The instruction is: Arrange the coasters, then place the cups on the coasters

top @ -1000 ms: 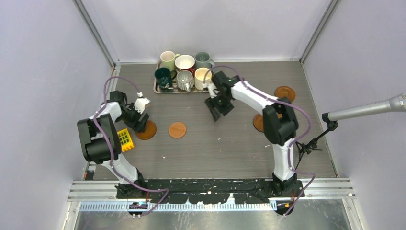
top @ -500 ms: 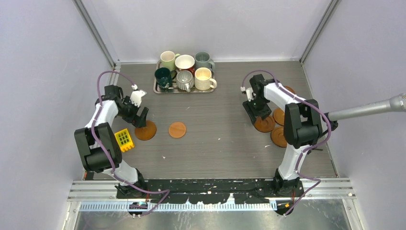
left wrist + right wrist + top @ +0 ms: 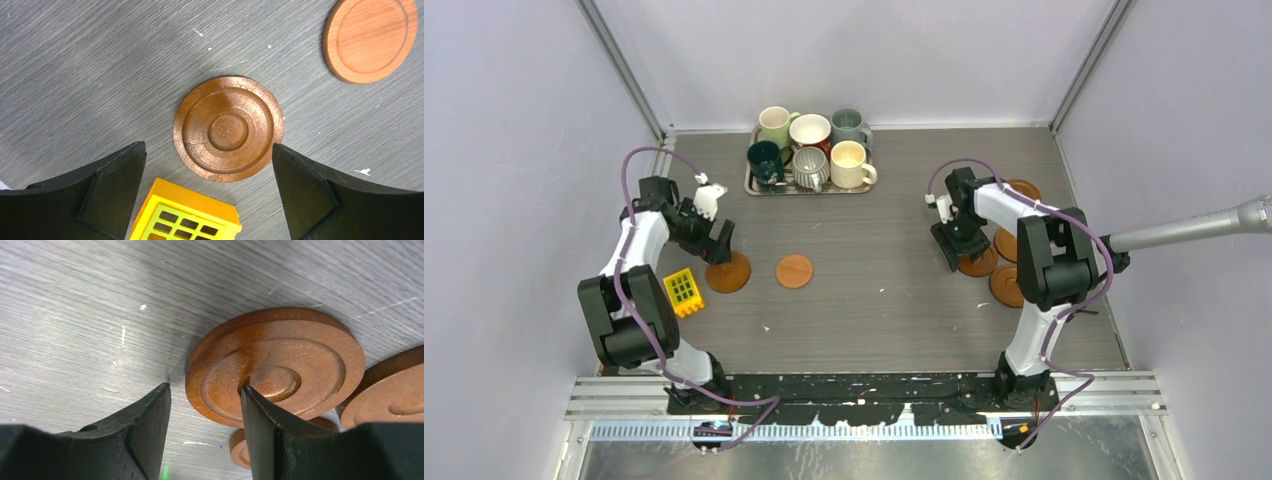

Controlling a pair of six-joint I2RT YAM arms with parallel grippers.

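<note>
Grey table (image 3: 874,300) — six cups (image 3: 849,165) on one tray (image 3: 751,183) — six coasters (image 3: 795,271).

Items I count on my table (image 3: 874,300): six round wooden coasters (image 3: 795,271), six handled cups (image 3: 849,165), one silver tray (image 3: 750,187), one yellow grid block (image 3: 684,291), one clamped metal pole.

Tray (image 3: 809,192) at far centre of table (image 3: 874,310), six cups (image 3: 810,130) on it in two rows of three. Left-centre: one coaster (image 3: 728,272), another coaster (image 3: 795,271) right of it, apart; grid block (image 3: 685,291) just near-left of the first. Right side: three coasters (image 3: 977,265) clustered, one resting partly on another; fourth coaster (image 3: 1021,189) behind them.
</note>
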